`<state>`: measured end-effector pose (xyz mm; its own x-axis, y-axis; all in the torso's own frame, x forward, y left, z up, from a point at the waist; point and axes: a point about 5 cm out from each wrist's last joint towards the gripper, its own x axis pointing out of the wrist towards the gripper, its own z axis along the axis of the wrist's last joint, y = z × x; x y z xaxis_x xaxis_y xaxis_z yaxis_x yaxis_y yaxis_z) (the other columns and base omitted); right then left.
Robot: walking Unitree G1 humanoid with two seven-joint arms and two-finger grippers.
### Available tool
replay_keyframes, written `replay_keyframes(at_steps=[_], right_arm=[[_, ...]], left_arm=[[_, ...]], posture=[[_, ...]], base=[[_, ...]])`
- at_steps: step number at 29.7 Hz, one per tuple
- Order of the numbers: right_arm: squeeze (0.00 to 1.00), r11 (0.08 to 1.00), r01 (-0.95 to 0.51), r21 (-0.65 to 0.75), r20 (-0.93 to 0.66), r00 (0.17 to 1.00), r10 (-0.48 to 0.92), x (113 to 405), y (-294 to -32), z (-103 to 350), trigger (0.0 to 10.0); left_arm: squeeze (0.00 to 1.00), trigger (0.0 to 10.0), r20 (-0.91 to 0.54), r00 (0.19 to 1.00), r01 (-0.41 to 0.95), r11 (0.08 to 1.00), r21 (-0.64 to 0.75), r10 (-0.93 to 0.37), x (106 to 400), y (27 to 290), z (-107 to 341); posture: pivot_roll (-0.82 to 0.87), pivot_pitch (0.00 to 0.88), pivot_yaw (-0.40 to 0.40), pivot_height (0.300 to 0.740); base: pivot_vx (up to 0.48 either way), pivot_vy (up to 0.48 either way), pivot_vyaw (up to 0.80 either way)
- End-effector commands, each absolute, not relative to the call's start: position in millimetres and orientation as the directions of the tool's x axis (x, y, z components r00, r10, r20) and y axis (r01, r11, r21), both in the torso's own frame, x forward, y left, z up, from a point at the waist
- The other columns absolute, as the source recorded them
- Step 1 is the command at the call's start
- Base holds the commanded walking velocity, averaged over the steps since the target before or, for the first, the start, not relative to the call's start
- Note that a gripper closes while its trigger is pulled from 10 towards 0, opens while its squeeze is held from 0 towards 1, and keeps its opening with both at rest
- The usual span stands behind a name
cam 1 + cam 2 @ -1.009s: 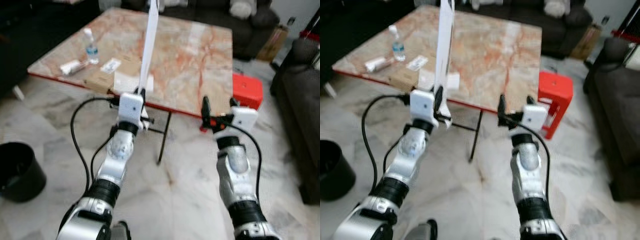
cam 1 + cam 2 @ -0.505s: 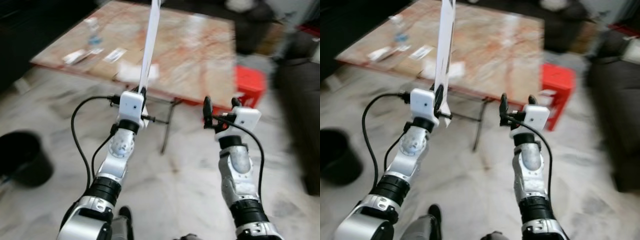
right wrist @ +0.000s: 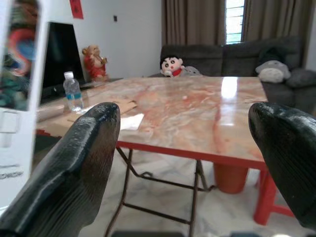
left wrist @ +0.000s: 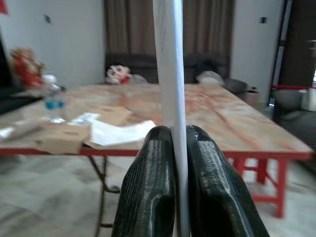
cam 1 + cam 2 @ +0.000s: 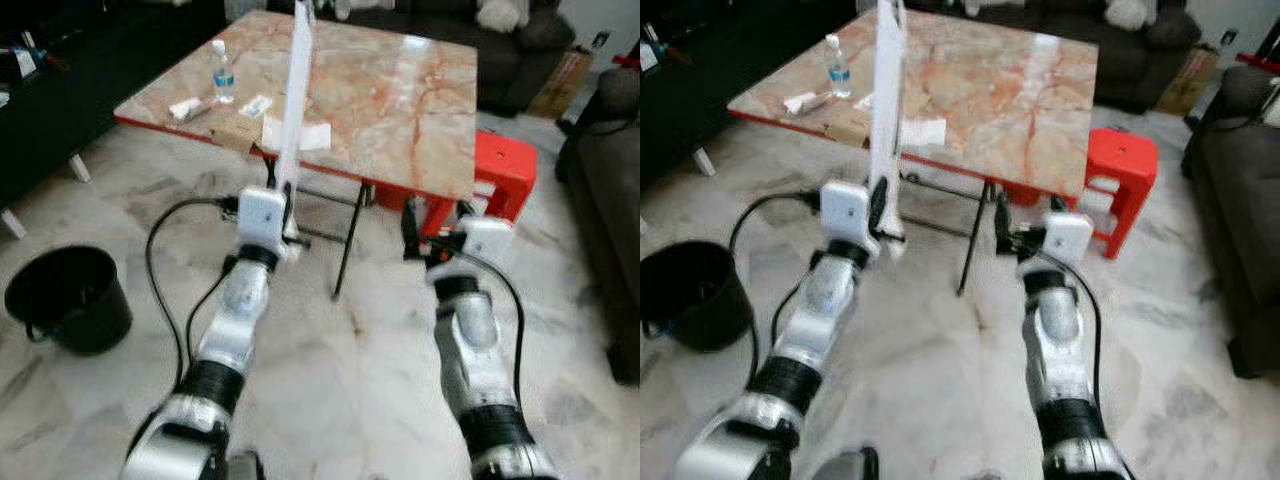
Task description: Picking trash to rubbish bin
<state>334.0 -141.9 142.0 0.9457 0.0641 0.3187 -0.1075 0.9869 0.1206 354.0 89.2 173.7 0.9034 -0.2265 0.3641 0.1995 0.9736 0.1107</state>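
Nearest the camera, the left gripper is raised in front of the robot with its fingers pinched tight on a long, flat white strip of card, which stands nearly upright from the grip and rises past the near edge of the table. Seen edge-on from the left wrist, the strip is thin and stiff-looking, with no sag along its length; the right wrist view catches its broad face, white with a colourful printed patch near the top, so it looks like flattened packaging. The right gripper is held up beside it at about the same height, fingers spread wide and holding nothing.

The trash is already in hand, so the step under way appears to be the carry to the bin. The black rubbish bin stands on the marble floor well off to the robot's left, open-topped. The next move probably calls for a turn to the left and a few steps, then lowering the tall strip end-first into the opening before the fingers let go; its length could catch on the rim.

Farther off, the marble tabletop carries a water bottle, a crumpled wrapper, a brown cardboard piece and white paper. A red stool stands by the table's right side.
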Motion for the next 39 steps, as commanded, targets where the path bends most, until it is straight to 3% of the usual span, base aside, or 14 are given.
replay_keyframes(at_steps=[1,11,19,25,27,30,33,39], right_arm=[[0.0,0.988,-0.089,0.128,0.303,0.952,0.047,334,-147,139,10.0],[0.0,0.992,-0.023,0.126,0.161,0.987,0.002,331,-168,108,10.0],[0.0,0.994,-0.014,0.112,0.07,0.998,0.006,323,-183,87,10.0],[0.0,0.996,0.039,0.075,-0.107,0.994,-0.03,311,-206,52,10.0],[0.0,0.997,0.061,0.043,-0.25,0.967,-0.049,297,-218,27,10.0],[0.0,0.997,0.067,0.026,-0.305,0.951,-0.056,291,-223,18,10.0],[0.0,0.995,0.1,-0.008,-0.466,0.88,-0.092,262,-235,-13,10.0],[0.0,0.983,0.184,-0.004,-0.595,0.789,-0.151,230,-242,-40,10.0]], left_arm=[[0.0,10.0,0.328,0.916,0.213,0.973,0.084,-0.229,356,91,168],[0.0,10.0,0.133,0.957,0.259,0.966,0.014,-0.259,357,102,129],[0.0,10.0,-0.008,0.954,0.3,0.951,0.08,-0.3,351,111,100],[0.0,10.0,-0.193,0.934,0.331,0.933,0.141,-0.302,334,120,58],[0.0,10.0,-0.297,0.919,0.315,0.936,0.159,-0.259,322,129,36],[0.0,10.0,-0.338,0.908,0.312,0.937,0.155,-0.247,317,132,27],[0.0,10.0,-0.438,0.878,0.305,0.932,0.195,-0.196,302,146,7],[0.0,10.0,-0.565,0.817,0.297,0.926,0.234,-0.12,279,162,-19]], posture=[[0.05,0.134,-0.114,0.74],[0.05,0.133,-0.118,0.74],[0.04,0.131,-0.121,0.74],[0.04,0.122,-0.126,0.74],[0.04,0.12,-0.127,0.74],[0.04,0.12,-0.127,0.74],[0.04,0.112,-0.137,0.74],[0.04,0.104,-0.143,0.74]], base=[[0.0,0.0,0.0],[0.0,0.0,0.0],[0.0,0.0,0.0],[0.136,0.0,0.0],[0.328,0.0,0.0],[0.341,0.0,0.0],[0.384,0.0,0.22],[0.389,0.0,0.74]])
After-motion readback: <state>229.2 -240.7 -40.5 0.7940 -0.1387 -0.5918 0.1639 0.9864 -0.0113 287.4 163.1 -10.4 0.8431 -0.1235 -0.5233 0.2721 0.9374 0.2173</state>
